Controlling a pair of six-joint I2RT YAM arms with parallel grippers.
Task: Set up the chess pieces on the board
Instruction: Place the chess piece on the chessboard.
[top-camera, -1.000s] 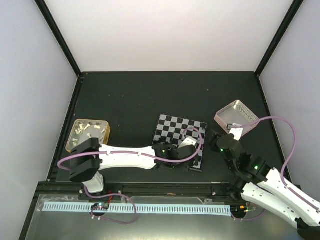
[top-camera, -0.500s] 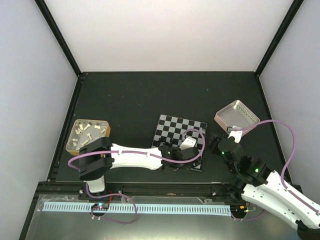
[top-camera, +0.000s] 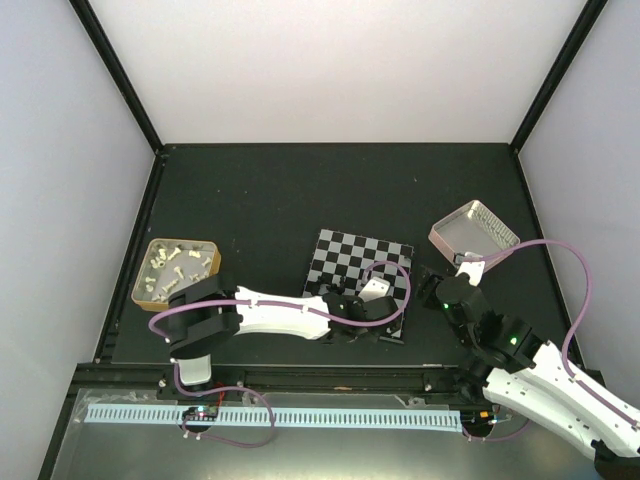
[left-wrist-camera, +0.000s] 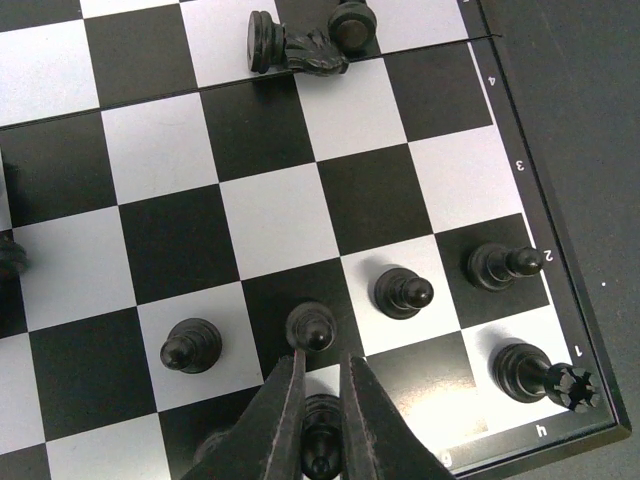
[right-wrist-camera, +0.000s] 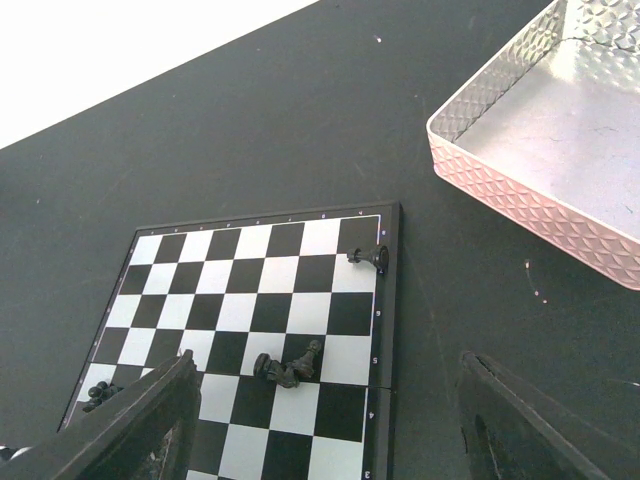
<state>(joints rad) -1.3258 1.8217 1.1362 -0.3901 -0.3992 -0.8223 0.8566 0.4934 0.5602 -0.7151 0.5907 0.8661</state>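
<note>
left claw pinched low over the back row, right claw gaping beside the board

the board (top-camera: 350, 255) lies flat on the dark table (top-camera: 300, 190), a little askew. it sits between a tan tray (top-camera: 143, 285) of pale pieces (top-camera: 175, 258) on the left and a pink-rimmed tray (top-camera: 455, 245) on the right.

the left claw (left-wrist-camera: 322, 355) reaches across to the board's near right corner. its fingers (left-wrist-camera: 280, 420) are drawn close together, and a black piece (left-wrist-camera: 320, 445) shows in the narrow gap. whether they actually pinch it cannot be told.

around it stand more of the black chess pieces (left-wrist-camera: 403, 293): four pawns in a row along the second rank and a rook (left-wrist-camera: 540, 378) on the corner square marked h. further up the board a toppled piece (left-wrist-camera: 298, 48) lies on its side, touching an upright one (left-wrist-camera: 350, 22).

the right claw (right-wrist-camera: 328, 360) hovers above the board's right edge, jaws wide apart. from its camera a lone black piece (right-wrist-camera: 370, 258) lies on its side at the far right corner.
</note>
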